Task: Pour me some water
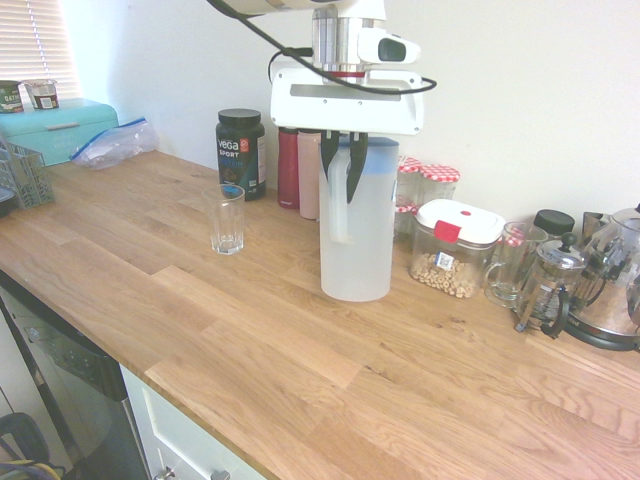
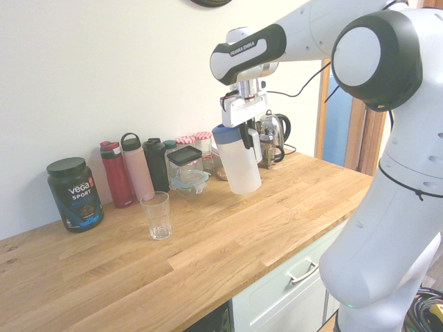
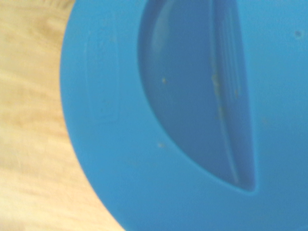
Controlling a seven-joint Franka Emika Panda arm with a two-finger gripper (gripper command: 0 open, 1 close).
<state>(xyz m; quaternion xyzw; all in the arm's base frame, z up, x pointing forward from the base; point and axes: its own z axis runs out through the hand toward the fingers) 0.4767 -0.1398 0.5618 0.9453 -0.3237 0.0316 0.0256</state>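
"Gripper point(image 1: 343, 195)?"
"Closed on the handle point(image 1: 341, 212), likely for tilting."
"Pitcher point(image 1: 368, 240)?"
"Against it, toward counter's point(image 1: 250, 340) wall edge; glass point(image 1: 228, 225) apart, presumably awaiting water."

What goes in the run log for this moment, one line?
gripper: shut on handle | pitcher: lid on | glass: upright, empty | pouring: not begun

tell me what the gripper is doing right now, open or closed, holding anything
Gripper: closed on the side handle of the blue-lidded pitcher.
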